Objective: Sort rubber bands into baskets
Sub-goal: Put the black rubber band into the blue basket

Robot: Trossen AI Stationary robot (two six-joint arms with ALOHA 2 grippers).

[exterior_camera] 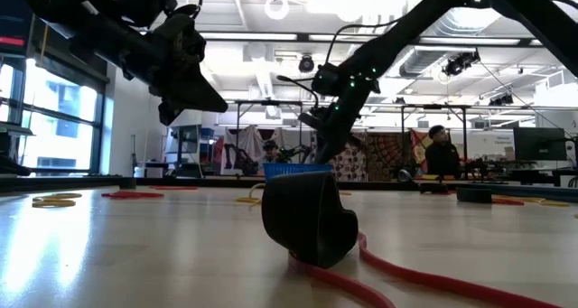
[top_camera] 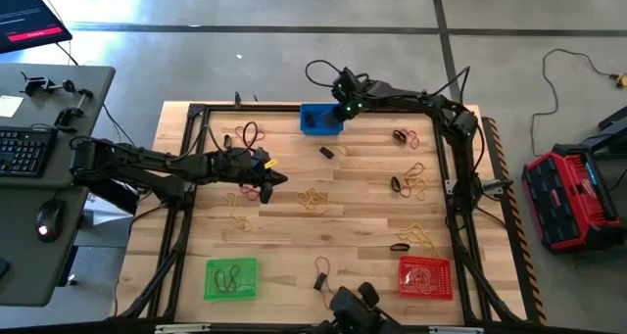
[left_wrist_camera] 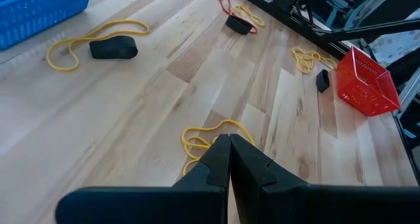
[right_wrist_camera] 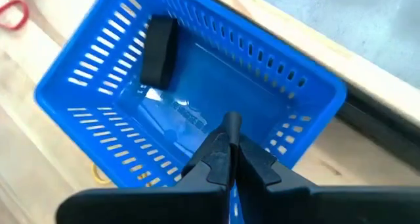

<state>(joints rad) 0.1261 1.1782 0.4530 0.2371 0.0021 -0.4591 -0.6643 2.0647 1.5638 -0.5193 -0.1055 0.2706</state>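
Right claw (right_wrist_camera: 226,145) pinched tight, empty, hovers over blue basket (top_camera: 320,119) at far table edge; black band (right_wrist_camera: 159,51) lies inside. Left claw (left_wrist_camera: 228,152) closed, empty, above yellow bands (left_wrist_camera: 203,140) mid-table: part fingers first, descend straight, pinch single loop

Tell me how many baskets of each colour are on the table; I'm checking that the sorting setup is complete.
Blue basket: 1
Green basket: 1
Red basket: 1
Total: 3 baskets
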